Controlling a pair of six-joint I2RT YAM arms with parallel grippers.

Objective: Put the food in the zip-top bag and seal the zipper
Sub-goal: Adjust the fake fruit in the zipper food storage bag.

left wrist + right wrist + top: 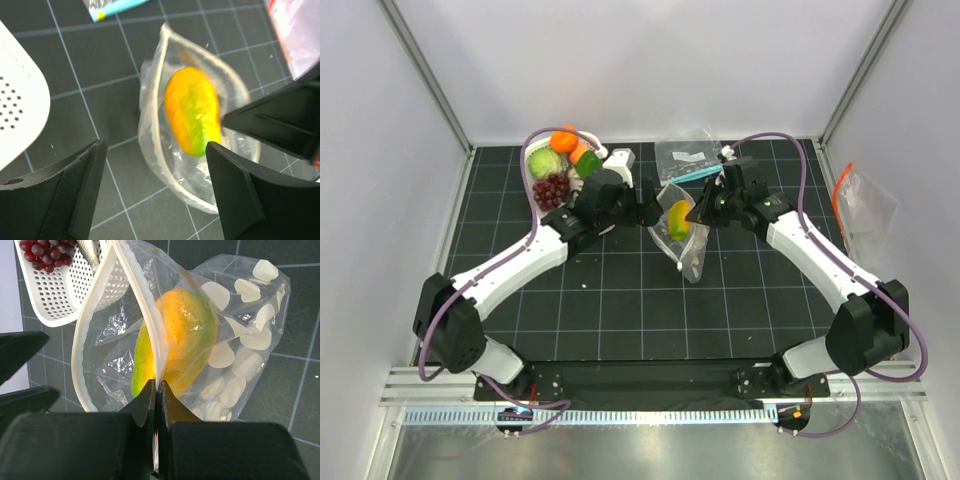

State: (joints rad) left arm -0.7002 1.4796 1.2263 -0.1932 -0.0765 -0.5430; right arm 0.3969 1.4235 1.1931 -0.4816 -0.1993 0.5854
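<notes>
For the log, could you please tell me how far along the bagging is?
Done: one yellow-green fruit sits inside the zip-top bag. In hand: the right gripper pinches the zipper, mouth open; the left gripper is open. Left: sealing.

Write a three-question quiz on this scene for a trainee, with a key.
1. True or false: the mango lies inside the bag.
2. What is the right gripper pinching? A) the mango B) the zipper C) nothing
3. Fill in: the left gripper, above the bag, is ____ (open or shut).
Key: 1 true; 2 B; 3 open.
</notes>
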